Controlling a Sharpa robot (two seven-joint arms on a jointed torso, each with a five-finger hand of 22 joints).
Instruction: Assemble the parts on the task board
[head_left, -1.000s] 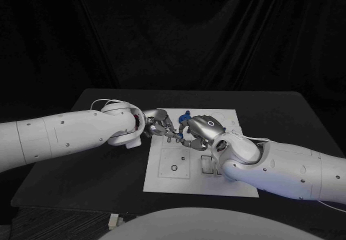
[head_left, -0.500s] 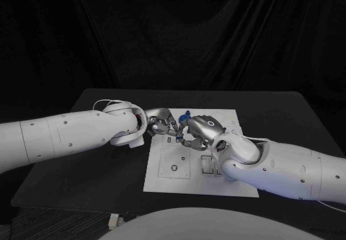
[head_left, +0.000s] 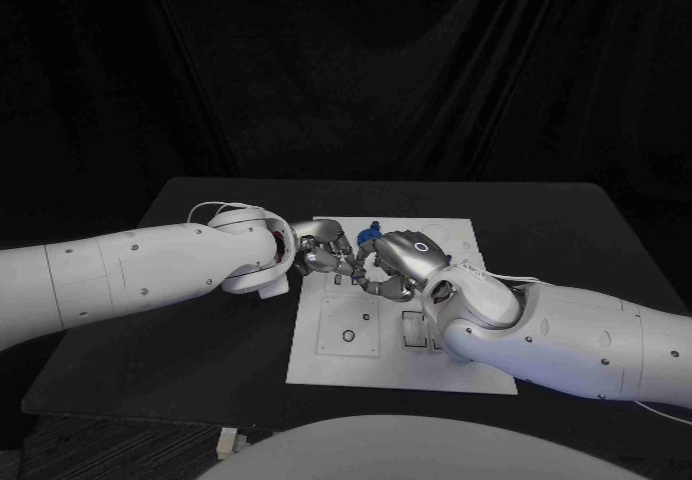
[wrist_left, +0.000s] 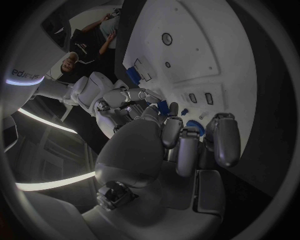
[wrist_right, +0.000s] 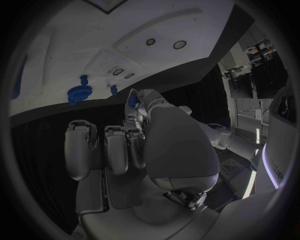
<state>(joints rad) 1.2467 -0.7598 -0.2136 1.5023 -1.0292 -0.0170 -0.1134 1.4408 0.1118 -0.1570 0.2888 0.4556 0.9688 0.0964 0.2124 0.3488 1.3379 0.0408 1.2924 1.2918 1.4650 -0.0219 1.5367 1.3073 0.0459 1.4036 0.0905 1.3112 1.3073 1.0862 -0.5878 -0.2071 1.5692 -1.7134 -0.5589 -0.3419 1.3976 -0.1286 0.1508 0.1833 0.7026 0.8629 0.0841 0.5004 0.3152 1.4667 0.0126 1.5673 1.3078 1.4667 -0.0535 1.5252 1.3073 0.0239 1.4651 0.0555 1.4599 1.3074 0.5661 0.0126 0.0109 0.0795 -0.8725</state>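
Head view: you have the task board (head_left: 335, 352) at table centre, its far edge toward 12 o'clock. The left hand (head_left: 326, 252) and right hand (head_left: 398, 262) meet over the board's far-left part, fingertips nearly touching. A blue part (head_left: 369, 237) shows at about 11 o'clock of the right hand, against its fingers; you cannot tell from here whether it is gripped. The left hand's fingers are curled inward; whether they hold anything cannot be told.

Left wrist view: your left hand (wrist_left: 181, 145) has fingers bent and close together, reaching toward the right hand (wrist_left: 125, 100) over the board (wrist_left: 187, 45). A small blue part (wrist_left: 164, 106) sits between the two hands' fingertips; another blue piece (wrist_left: 133, 76) lies on the board beside the right hand. Grip is not clear.

Right wrist view: your right hand (wrist_right: 134, 140) has fingers curled in, a small blue bit (wrist_right: 132, 101) at the fingertips. On the board (wrist_right: 81, 45), a round blue part (wrist_right: 79, 93) and a small blue peg (wrist_right: 113, 89) stand close together.
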